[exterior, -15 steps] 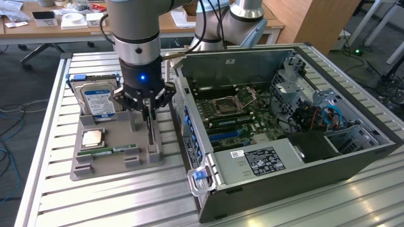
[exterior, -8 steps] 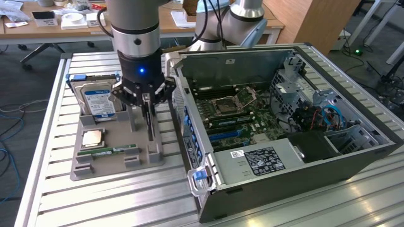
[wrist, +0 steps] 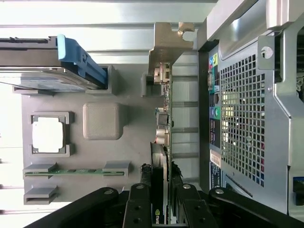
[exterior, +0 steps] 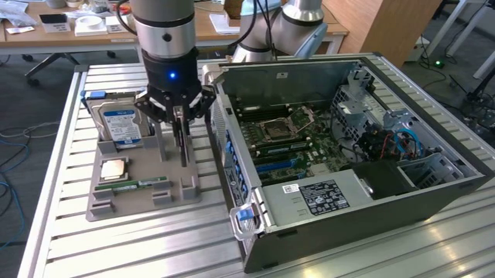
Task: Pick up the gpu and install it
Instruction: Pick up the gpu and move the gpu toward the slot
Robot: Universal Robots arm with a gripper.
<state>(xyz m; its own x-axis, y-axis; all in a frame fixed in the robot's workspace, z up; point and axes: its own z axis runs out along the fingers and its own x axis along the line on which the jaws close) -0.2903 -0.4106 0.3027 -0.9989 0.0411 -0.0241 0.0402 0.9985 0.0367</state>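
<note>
The gpu (exterior: 184, 146) hangs on edge above the grey holder tray (exterior: 139, 201), a thin green card with a silver end bracket (wrist: 168, 42). In the wrist view the gpu (wrist: 164, 111) runs lengthwise, with a black cooler on one face. My gripper (exterior: 179, 116) hangs straight down over it. The gripper (wrist: 161, 192) has its black fingers (wrist: 140, 199) pressed against both faces of the card's top edge, shut on it. The card's lower edge is clear of the tray's slots. The open computer case (exterior: 348, 145), with its motherboard (exterior: 286, 145) exposed, lies just on the exterior view's right.
The tray (wrist: 128, 156) holds a silver hard drive (exterior: 120, 124) with a blue clip, a processor chip (exterior: 113, 169) and a narrow memory stick (exterior: 139, 185). The case's perforated rear wall (wrist: 242, 109) stands close beside the card. A second robot arm (exterior: 286, 23) is behind the case.
</note>
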